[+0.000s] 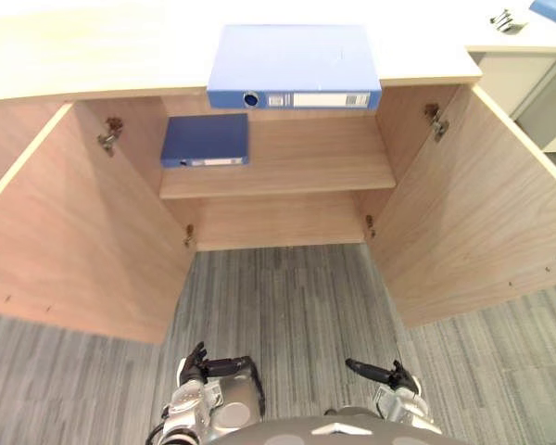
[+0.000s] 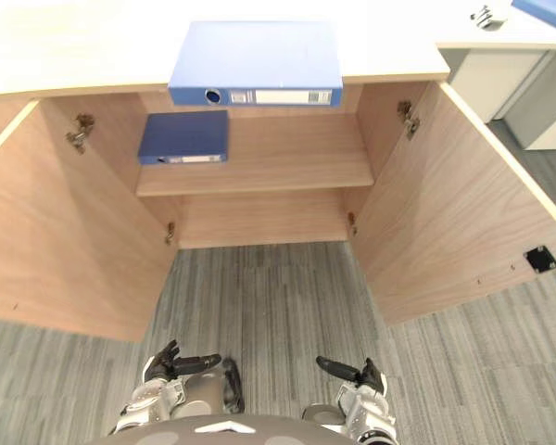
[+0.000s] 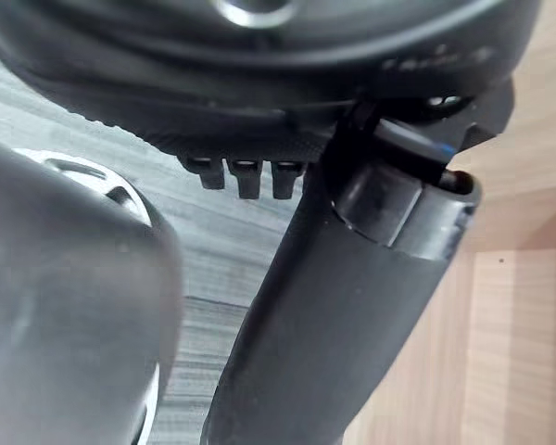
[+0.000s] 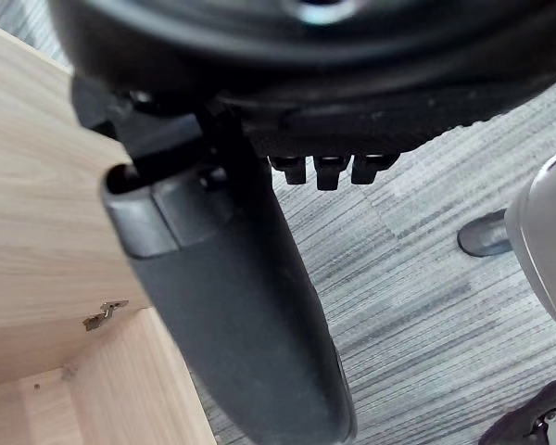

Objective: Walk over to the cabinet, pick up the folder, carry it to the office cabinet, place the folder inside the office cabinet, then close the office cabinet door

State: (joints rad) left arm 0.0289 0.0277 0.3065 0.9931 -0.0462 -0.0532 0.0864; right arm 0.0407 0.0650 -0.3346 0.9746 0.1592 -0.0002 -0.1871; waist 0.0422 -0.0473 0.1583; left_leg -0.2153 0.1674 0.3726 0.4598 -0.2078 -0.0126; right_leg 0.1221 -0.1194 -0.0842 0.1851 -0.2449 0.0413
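Note:
A light blue folder [image 1: 294,65] lies flat on the cabinet's pale top [image 1: 93,46], its spine at the front edge. Below it the wooden cabinet stands with both doors swung wide. A darker blue folder [image 1: 206,140] lies on the left of the inner shelf [image 1: 315,162]. My left hand [image 1: 204,366] and right hand [image 1: 380,374] hang low over the grey carpet, well short of the cabinet, both open and empty. The left thumb [image 3: 352,306] and right thumb [image 4: 232,306] stick out straight in the wrist views.
The left door [image 1: 74,232] and right door [image 1: 473,204] flank a strip of carpet [image 1: 278,297] leading to the cabinet. At the back right a white desk [image 1: 528,37] carries a small metal item [image 1: 506,20] and a blue object [image 1: 553,11].

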